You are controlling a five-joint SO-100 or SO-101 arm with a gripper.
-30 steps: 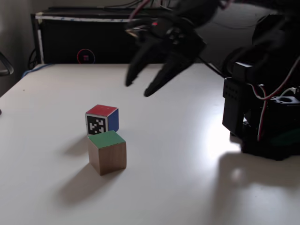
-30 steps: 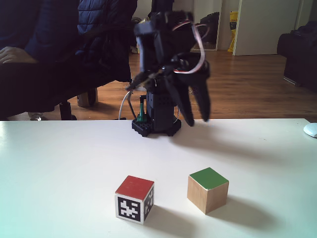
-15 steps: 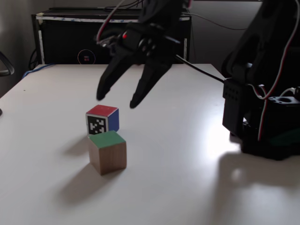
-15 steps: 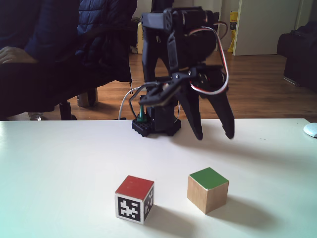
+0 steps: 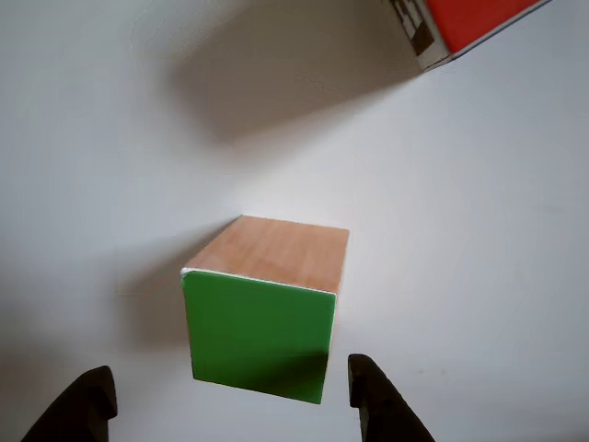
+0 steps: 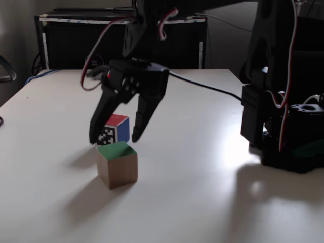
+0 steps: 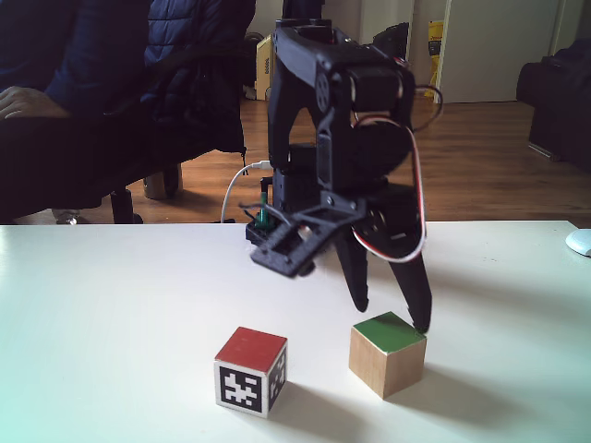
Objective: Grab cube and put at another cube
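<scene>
Just above the cube (image 6: 117,164), the gripper (image 6: 115,136) hangs with its fingers spread apart, one tip to each side of the green top and neither touching it. The cube sits on the white table (image 6: 202,202) well in from every edge, with another cube (image 6: 113,128) near it and clear of it. To grip well, I judge the fingers should drop straight down and square to two wood faces, then close without knocking the red-topped neighbour.
</scene>
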